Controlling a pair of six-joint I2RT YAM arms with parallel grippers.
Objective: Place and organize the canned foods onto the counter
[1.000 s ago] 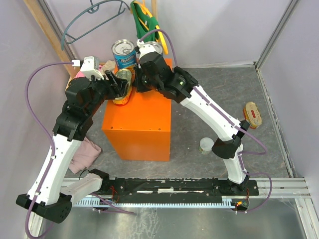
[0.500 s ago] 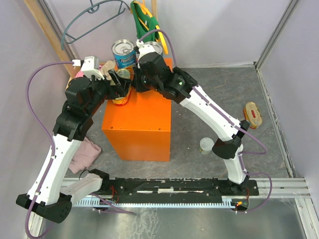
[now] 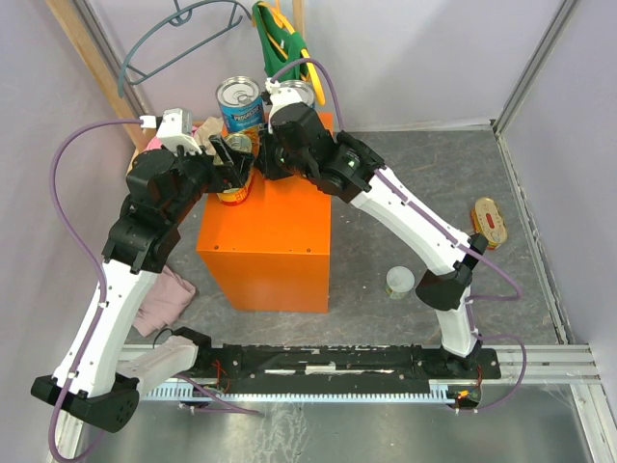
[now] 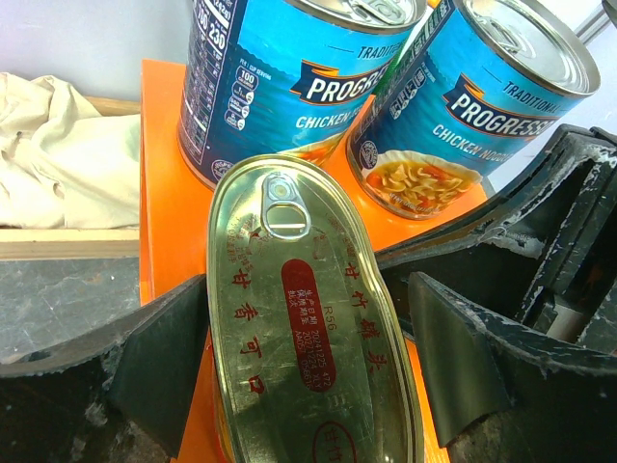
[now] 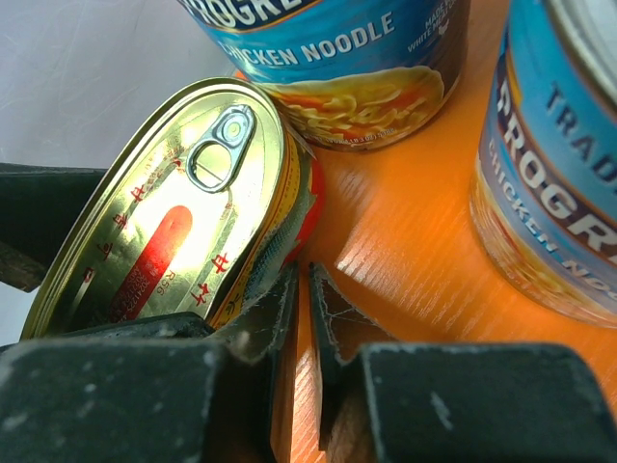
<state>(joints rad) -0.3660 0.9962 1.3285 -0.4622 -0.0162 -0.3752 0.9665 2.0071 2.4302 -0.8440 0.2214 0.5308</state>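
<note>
My left gripper (image 4: 308, 371) stands wide open around the oval tin (image 4: 304, 328) on the orange counter (image 4: 164, 183), touching neither side. My right gripper (image 5: 301, 318), nearly closed, holds nothing beside it. Two blue cans (image 4: 289, 77) stand just behind

Oval gold tin (image 4: 304, 338) flat on orange counter (image 3: 275, 227), beside two blue cans (image 4: 289, 72).

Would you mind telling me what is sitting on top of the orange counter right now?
On the counter: two blue soup cans and one oval tin between the left claw's open fingers. The arms hide the far edge.
</note>
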